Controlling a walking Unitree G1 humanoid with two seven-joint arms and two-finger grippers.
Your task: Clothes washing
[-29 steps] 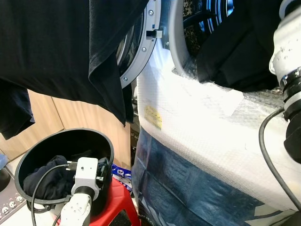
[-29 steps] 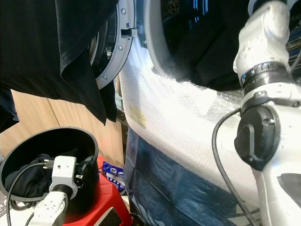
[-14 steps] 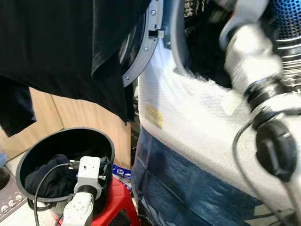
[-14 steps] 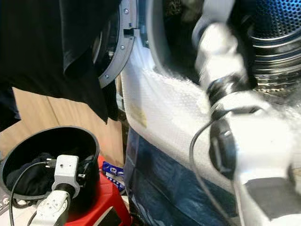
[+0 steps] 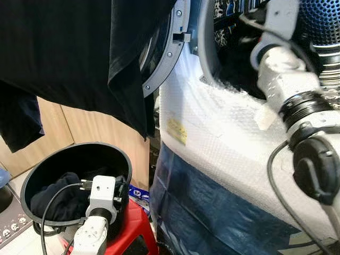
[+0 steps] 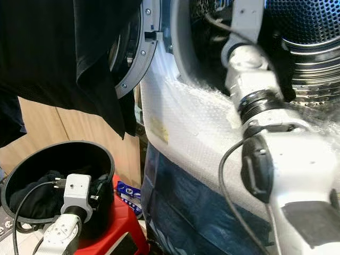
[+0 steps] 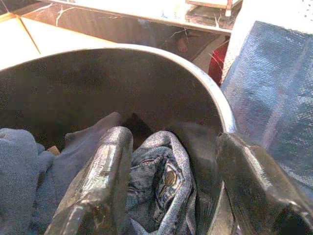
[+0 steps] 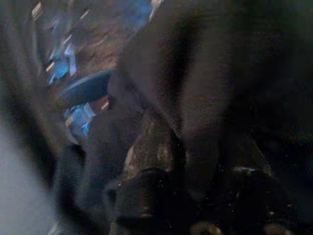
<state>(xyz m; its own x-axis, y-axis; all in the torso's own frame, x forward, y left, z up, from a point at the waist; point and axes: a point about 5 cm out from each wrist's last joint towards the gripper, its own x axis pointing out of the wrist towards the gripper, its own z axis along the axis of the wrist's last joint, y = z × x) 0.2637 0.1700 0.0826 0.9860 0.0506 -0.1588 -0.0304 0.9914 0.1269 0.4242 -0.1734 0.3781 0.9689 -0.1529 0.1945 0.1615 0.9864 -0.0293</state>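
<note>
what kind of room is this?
Likely a home laundry corner: a front-loading washing machine with its door open and drum exposed, a black bucket of clothes on a red stool, and a dark garment hanging overhead.

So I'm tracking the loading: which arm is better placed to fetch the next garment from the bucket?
Left. Its claw hangs open over the jeans in the black bucket; the right arm reaches into the washer drum.

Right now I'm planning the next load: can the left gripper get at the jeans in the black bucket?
Probably yes. The left gripper hangs inside the black bucket with fingers open on either side of the jeans, and nothing lies between them.
</note>
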